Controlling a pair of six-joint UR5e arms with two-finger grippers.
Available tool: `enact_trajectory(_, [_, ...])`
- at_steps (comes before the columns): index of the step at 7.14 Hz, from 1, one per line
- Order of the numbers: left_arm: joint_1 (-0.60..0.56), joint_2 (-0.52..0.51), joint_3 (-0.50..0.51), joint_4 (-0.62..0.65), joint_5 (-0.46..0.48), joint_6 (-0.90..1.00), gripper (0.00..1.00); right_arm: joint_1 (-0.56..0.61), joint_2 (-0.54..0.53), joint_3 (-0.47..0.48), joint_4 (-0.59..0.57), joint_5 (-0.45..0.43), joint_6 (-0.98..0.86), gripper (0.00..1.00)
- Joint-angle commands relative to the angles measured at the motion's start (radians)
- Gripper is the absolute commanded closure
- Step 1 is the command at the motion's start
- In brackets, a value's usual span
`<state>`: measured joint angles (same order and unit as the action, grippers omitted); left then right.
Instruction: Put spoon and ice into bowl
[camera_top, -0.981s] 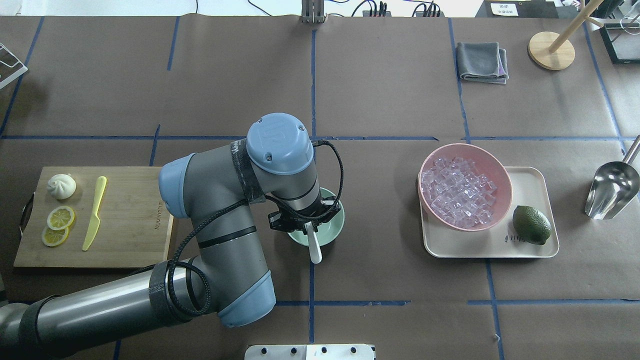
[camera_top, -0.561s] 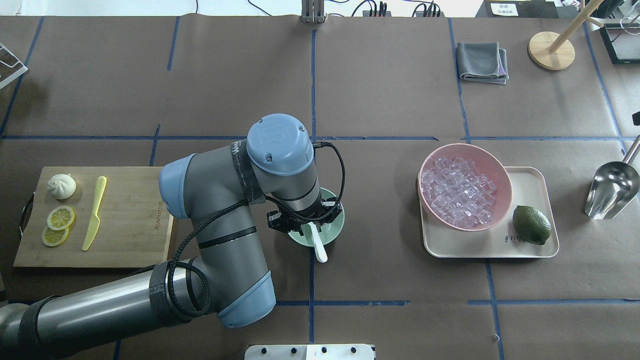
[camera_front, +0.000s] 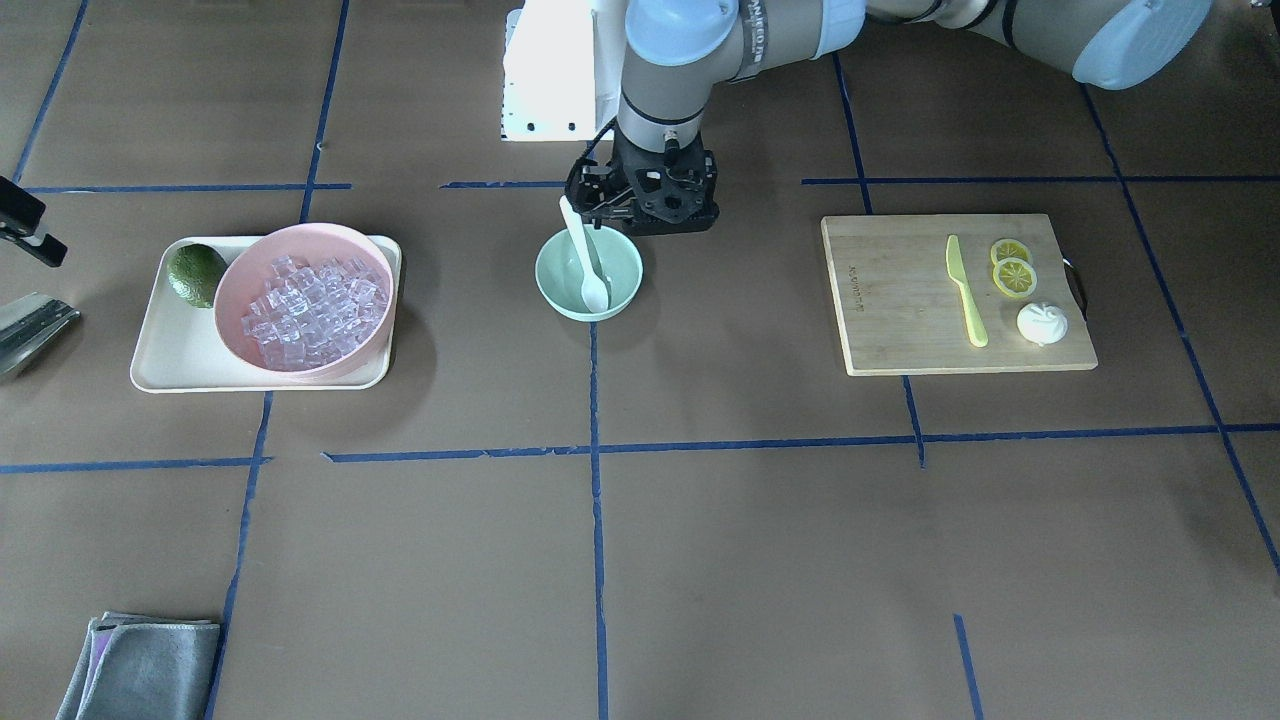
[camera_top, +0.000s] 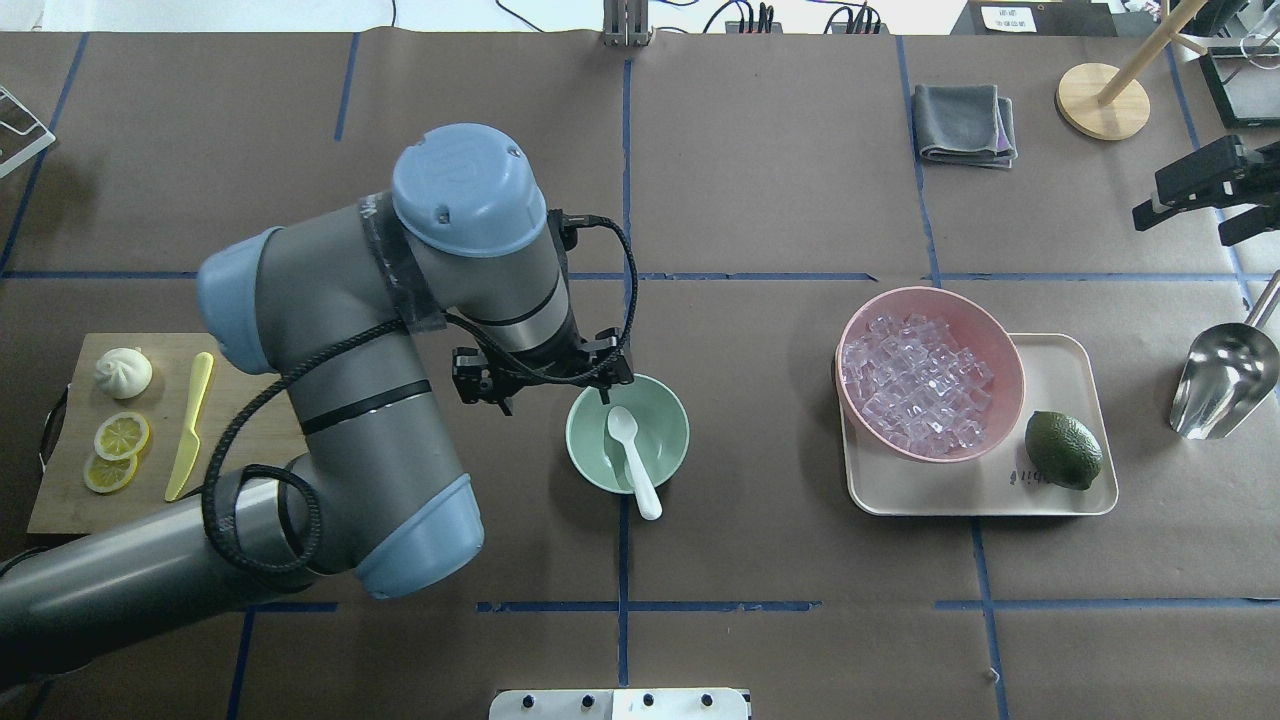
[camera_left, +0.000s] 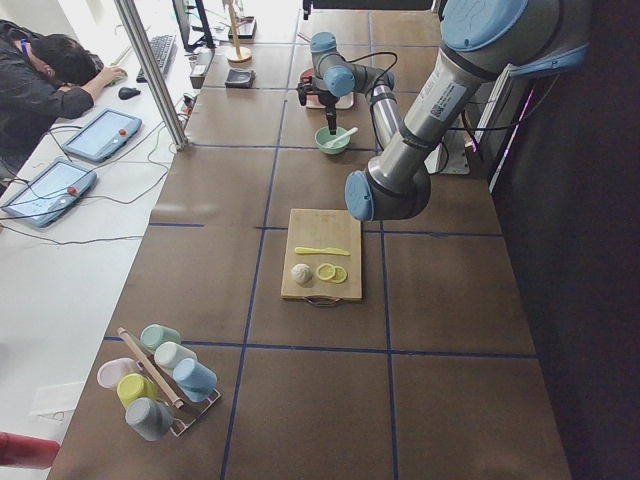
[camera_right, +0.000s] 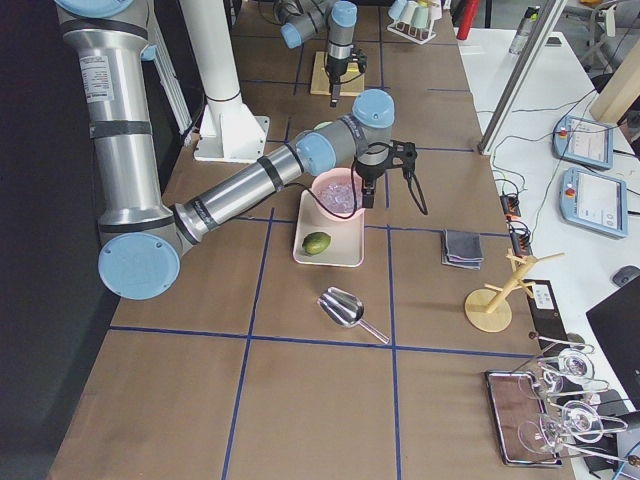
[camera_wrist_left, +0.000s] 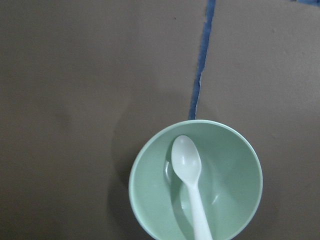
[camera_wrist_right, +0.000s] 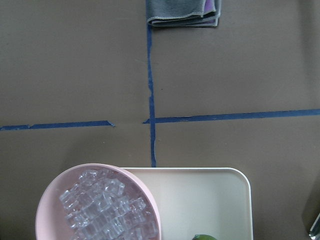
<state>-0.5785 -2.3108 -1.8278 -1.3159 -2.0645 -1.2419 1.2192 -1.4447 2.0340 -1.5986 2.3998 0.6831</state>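
The white spoon (camera_top: 632, 455) lies in the mint-green bowl (camera_top: 600, 460), scoop inside and handle sticking out over the near rim. In the left wrist view the spoon (camera_wrist_left: 189, 165) and bowl (camera_wrist_left: 235, 175) show from above. My left gripper (camera_top: 543, 385) is open and empty, raised just left of the bowl; it also shows in the front view (camera_front: 643, 205). The ice (camera_top: 918, 382) fills the pink bowl (camera_top: 1005, 345) on the right. My right gripper (camera_top: 1210, 190) is open and empty, far right, beyond the pink bowl.
The pink bowl sits on a cream tray (camera_top: 1060, 365) with a dark green fruit (camera_top: 1063, 450). A metal scoop (camera_top: 1225, 380) lies right of the tray. A cutting board (camera_top: 250, 470) with a yellow-green knife (camera_top: 190, 425), lemon slices and a bun is at left. A grey cloth (camera_top: 965, 123) lies far back.
My left gripper let go of the spoon and pulled away up and left of the bowl. The spoon now rests in the bowl. My right gripper came into view at the right edge.
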Motion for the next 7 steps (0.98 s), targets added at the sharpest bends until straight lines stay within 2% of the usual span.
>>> enact_trajectory(1, [-0.098, 0.17, -0.166, 0.038, -0.008, 0.17, 0.0, -0.161, 0.046, 0.034, 0.003, -0.138, 0.115, 0.0])
enact_trajectory(2, [-0.157, 0.206, -0.201, 0.04, -0.02, 0.244, 0.0, -0.229, 0.072, 0.034, 0.034, -0.198, 0.195, 0.0])
enact_trajectory(4, [-0.239, 0.316, -0.27, 0.041, -0.066, 0.356, 0.0, -0.349, 0.069, 0.031, 0.077, -0.318, 0.222, 0.0])
enact_trajectory(5, [-0.268, 0.377, -0.312, 0.043, -0.068, 0.407, 0.0, -0.386, 0.067, 0.023, 0.077, -0.349, 0.22, 0.01])
enact_trajectory(7, [-0.277, 0.407, -0.327, 0.044, -0.068, 0.429, 0.0, -0.409, 0.058, 0.0, 0.077, -0.352, 0.22, 0.02])
